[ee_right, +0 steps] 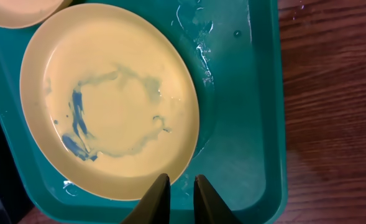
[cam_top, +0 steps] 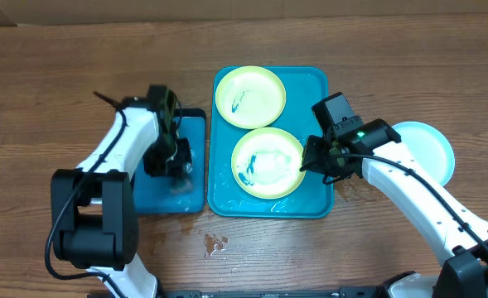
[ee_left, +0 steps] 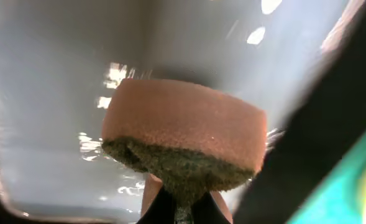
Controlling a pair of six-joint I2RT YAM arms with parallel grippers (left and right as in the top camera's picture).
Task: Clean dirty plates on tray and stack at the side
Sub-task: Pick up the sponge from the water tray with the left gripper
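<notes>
— Where are your claws?
— My left claw [ee_left: 178, 210] is clamped on a sponge [ee_left: 186, 146], hanging over the small blue tray [cam_top: 195, 124]. My right claw [ee_right: 181, 190] is narrowed to a slit, right at the rim of the nearer plate [ee_right: 108, 99].
— Is it pinching that rim?
— No. That plate, smeared blue, lies in the teal tray [ee_right: 245, 124], stretching ahead and left of the right claw. The second plate [cam_top: 250, 96] sits beyond it in the same tray. The teal-rimmed plate [cam_top: 430, 149] lies on the worktop [cam_top: 61, 83], on the right claw's other side, outside the tray.
</notes>
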